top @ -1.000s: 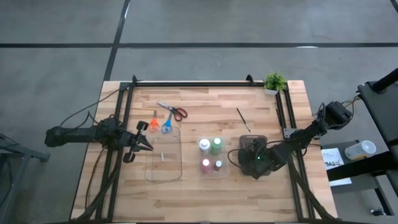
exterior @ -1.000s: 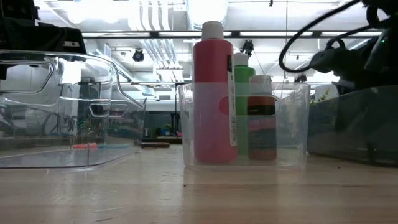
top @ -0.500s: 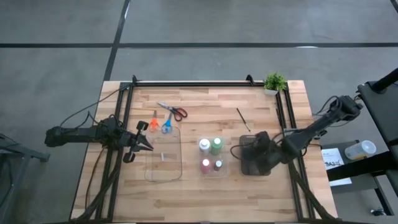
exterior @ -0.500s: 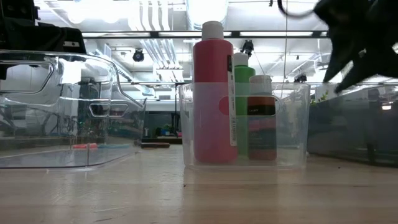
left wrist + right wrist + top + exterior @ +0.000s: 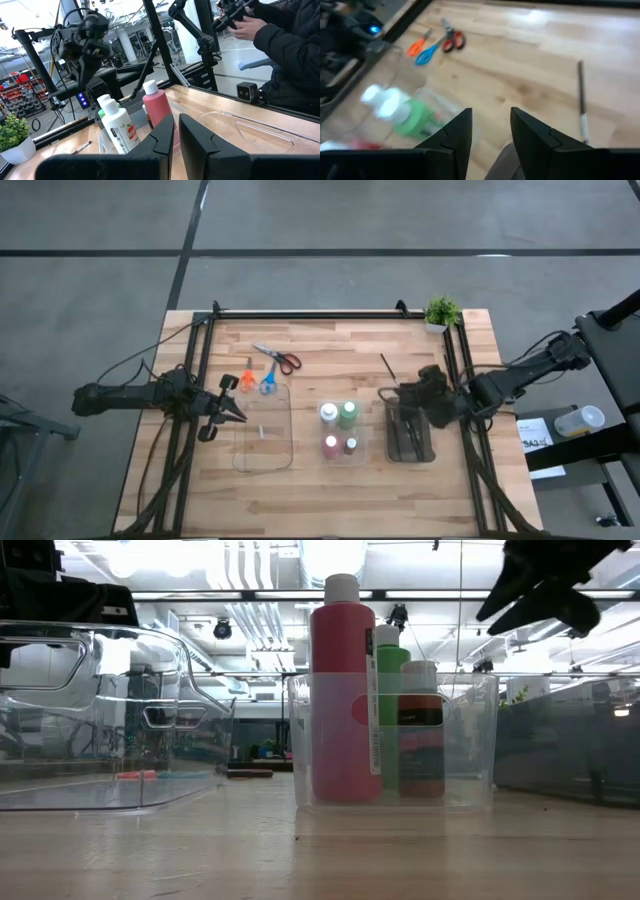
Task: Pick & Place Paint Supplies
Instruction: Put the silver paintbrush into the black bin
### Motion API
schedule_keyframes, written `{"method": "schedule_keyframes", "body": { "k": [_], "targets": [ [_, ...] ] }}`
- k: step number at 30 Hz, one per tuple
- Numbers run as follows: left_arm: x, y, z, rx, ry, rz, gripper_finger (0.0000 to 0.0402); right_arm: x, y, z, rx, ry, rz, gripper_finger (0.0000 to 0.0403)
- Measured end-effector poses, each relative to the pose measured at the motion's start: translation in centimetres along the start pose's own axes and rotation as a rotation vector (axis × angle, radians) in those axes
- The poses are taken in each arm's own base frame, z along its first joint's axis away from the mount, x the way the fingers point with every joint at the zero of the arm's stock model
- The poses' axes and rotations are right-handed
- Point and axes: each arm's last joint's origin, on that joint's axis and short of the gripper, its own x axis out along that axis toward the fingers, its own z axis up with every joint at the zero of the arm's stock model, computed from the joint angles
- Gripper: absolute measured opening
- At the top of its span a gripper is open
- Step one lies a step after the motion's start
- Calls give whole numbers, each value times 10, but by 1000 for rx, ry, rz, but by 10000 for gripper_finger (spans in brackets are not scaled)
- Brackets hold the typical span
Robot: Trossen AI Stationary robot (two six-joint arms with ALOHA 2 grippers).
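At about nine o'clock on the table the left gripper (image 5: 228, 410) waits at the edge of the large clear rectangular tray (image 5: 263, 465); its fingers stand a narrow slit apart with nothing between them. That tray looks empty. Just beyond it, toward eleven o'clock, the three small scissors lie loose on the wood: orange-handled scissors (image 5: 247, 377), blue-handled scissors (image 5: 268, 381) and red-handled scissors (image 5: 279, 359).

At the centre, the four paint bottles, white (image 5: 328, 414), green (image 5: 348, 413), red (image 5: 330, 445) and brownish (image 5: 351, 446), already stand together in the small clear square tub (image 5: 341, 457).

Toward three o'clock the right gripper (image 5: 418, 387) hovers over the far end of the dark grey rectangular tray (image 5: 410, 447), which seems to hold thin dark brushes. Its fingers stand moderately parted and hold nothing. One thin dark paintbrush (image 5: 390, 371) lies on the bare wood just beyond it.

So, judging by this, bottles are done; the scissors and that last brush remain.
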Motion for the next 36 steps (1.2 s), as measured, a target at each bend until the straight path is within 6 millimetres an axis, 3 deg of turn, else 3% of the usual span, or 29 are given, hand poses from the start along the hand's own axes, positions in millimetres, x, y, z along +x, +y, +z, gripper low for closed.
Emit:
{"method": "schedule_keyframes", "body": {
  "k": [10, 17, 36],
  "targets": [
    [0, 0, 0, 0, 0, 0, 36, 38, -22, 37, -96, 54, -173, 132],
    [0, 0, 0, 0, 0, 0, 36, 66, -39, 52, -115, 142, -279, 132],
    [0, 0, 0, 0, 0, 0, 35, 152, -77, 50, -181, 435, -437, 132]
  ]
}}
